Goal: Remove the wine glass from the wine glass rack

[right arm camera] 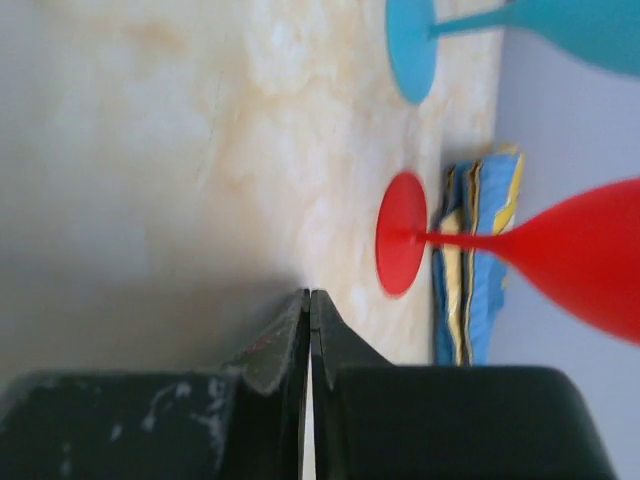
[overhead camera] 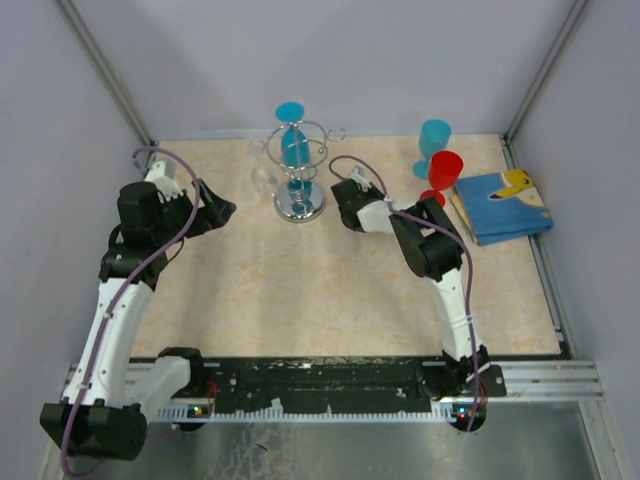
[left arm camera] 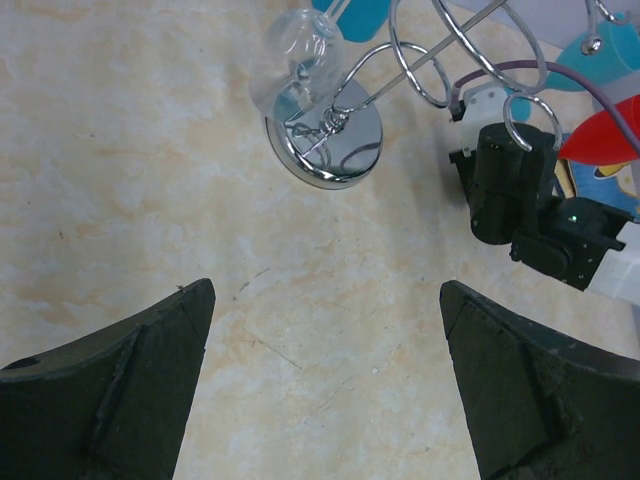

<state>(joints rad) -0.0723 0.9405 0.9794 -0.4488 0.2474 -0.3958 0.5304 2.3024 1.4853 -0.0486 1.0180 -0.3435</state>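
While the right arm holds low and the left arm high over the pale marbled surface (overhead camera: pixel 330 290), the wine glass rack (overhead camera: pixel 299 175) stands toward 12 o'clock, its round chrome base flat on the surface. A blue wine glass (overhead camera: pixel 294 148) hangs upside down in the looped wire arms, its foot showing above the top of the rack. A clear wine glass (left arm camera: pixel 297 55) hangs on the rack's 9 o'clock side, hard to make out from above.

At 9 o'clock of the rack, near it but not touching, the left arm (overhead camera: pixel 140 215) holds its jaws spread wide, with nothing between the dark fingers (left arm camera: pixel 120 400). At 3 o'clock, just beside the chrome base, the right arm (overhead camera: pixel 425 245) has its jaws pressed together, the two fingers (right arm camera: pixel 270 350) meeting edge to edge and holding nothing.

Toward 2 o'clock on the surface a teal glass (overhead camera: pixel 433 140) and a red glass (overhead camera: pixel 444 172) stand upright, side by side. A flat blue and yellow item (overhead camera: pixel 503 205) lies just at their 4 o'clock.
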